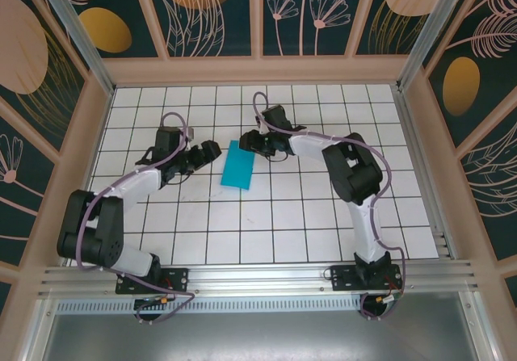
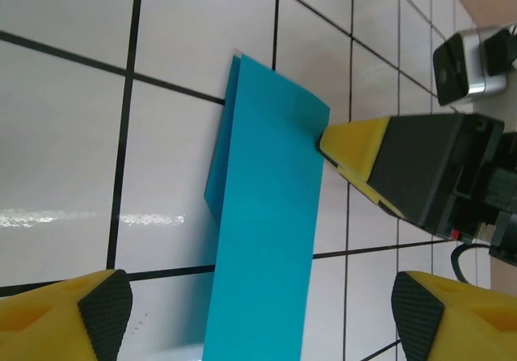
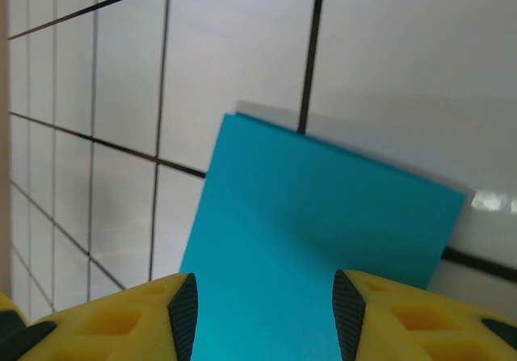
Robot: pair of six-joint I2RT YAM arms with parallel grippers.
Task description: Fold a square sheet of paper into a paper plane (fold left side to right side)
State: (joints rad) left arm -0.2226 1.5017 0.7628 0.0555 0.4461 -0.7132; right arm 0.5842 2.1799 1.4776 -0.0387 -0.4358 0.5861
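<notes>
We see the thin teal square sheet of paper (image 1: 238, 165) lying flat near the middle of the white tiled counter (image 1: 307, 216), between the two arms. It is folded in half, so it looks like a long narrow strip. In the left wrist view the bottom layer sticks out a bit on one long side, so the edges do not match all the way. We think the side-to-side fold is the step in hand and the crease is not pressed flat yet. It is far from being a pointed plane. The left claw (image 2: 262, 308) is spread wide and hangs off to the left of the strip, with no grip on it. The right claw (image 3: 265, 316) is at one end of the strip with its fingers part way apart. We see flat paper in the gap, so it is not pinching anything. In the left wrist view one of its yellow tips touches a corner of the strip. Next, we think one claw should hold the paper down while the other rubs along the fold, going gently, as thin paper slides and bends easily. The counter has black grid lines and looks a bit shiny. Around it are wooden beams and dark walls (image 1: 218, 10) with drawings of plants, and a metal rail (image 1: 258, 279) runs along the near edge
</notes>
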